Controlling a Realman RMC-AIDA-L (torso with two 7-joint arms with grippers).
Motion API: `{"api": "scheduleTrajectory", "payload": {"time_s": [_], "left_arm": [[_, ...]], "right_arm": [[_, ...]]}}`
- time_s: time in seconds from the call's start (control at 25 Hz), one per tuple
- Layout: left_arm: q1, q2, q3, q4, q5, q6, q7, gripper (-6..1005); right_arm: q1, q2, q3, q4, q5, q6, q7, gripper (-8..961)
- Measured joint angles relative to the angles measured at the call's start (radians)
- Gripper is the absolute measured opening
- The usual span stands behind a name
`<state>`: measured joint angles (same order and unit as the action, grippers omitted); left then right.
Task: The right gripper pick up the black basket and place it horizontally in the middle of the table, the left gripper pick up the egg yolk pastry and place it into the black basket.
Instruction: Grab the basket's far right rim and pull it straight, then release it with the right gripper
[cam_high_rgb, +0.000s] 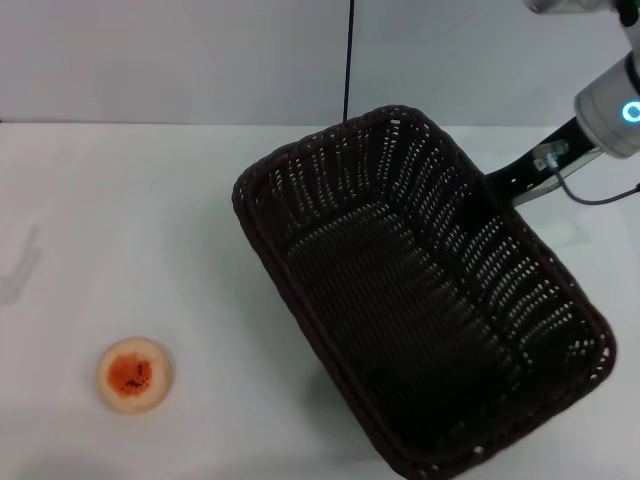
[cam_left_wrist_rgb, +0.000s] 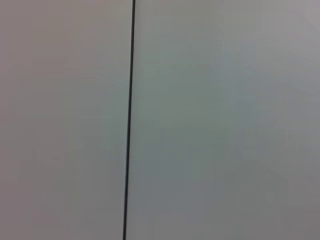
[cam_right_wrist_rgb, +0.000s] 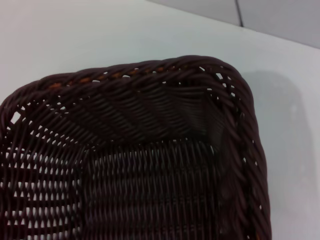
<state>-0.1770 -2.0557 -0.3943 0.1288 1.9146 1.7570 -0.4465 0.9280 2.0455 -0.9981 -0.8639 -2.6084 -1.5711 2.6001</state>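
Observation:
The black basket (cam_high_rgb: 330, 190) fills the right half of the head view, lying diagonally and resting on the white table (cam_high_rgb: 120, 220), with a shadow under its near-left side. It is empty. My right gripper (cam_high_rgb: 503, 183) reaches in from the upper right and grips the basket's far right rim; its fingertips are hidden behind the weave. The right wrist view looks down into a corner of the basket (cam_right_wrist_rgb: 150, 105). The egg yolk pastry (cam_high_rgb: 134, 375) sits on the table at the front left, well apart from the basket. My left gripper is out of view.
A grey back wall with a thin dark vertical seam (cam_high_rgb: 348, 60) stands behind the table. The left wrist view shows only this wall and the seam (cam_left_wrist_rgb: 129, 150). A thin cable (cam_high_rgb: 600, 198) hangs from the right arm.

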Motion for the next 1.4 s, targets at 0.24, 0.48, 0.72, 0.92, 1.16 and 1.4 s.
{"api": "scheduleTrajectory", "payload": {"time_s": [0.24,0.48,0.72,0.92,1.16,1.4], "left_arm": [[0.012,0.0,-0.003,0.041,-0.001,0.04,-0.041,819],[0.047,-0.001,-0.008,0.04,0.001,0.073,-0.059,819],[0.079,-0.004,0.047,0.029,0.01,0.108,-0.064,819],[0.108,-0.008,0.072,0.0,0.01,0.126,-0.065,819],[0.135,-0.009,0.079,-0.026,0.01,0.146,-0.066,819],[0.141,-0.009,0.081,-0.037,0.011,0.148,-0.067,818]], "right_arm": [[0.006,-0.013,0.007,-0.092,0.004,-0.112,-0.103,139],[0.047,-0.028,0.001,-0.157,0.005,-0.197,-0.345,142],[0.079,-0.007,-0.021,-0.21,0.0,-0.157,-0.53,153],[0.065,0.026,-0.136,-0.261,-0.007,-0.045,-0.634,163],[0.061,0.03,-0.299,-0.22,0.013,0.088,-0.666,175],[0.048,0.033,-0.329,-0.172,0.144,0.16,-0.751,186]]}}
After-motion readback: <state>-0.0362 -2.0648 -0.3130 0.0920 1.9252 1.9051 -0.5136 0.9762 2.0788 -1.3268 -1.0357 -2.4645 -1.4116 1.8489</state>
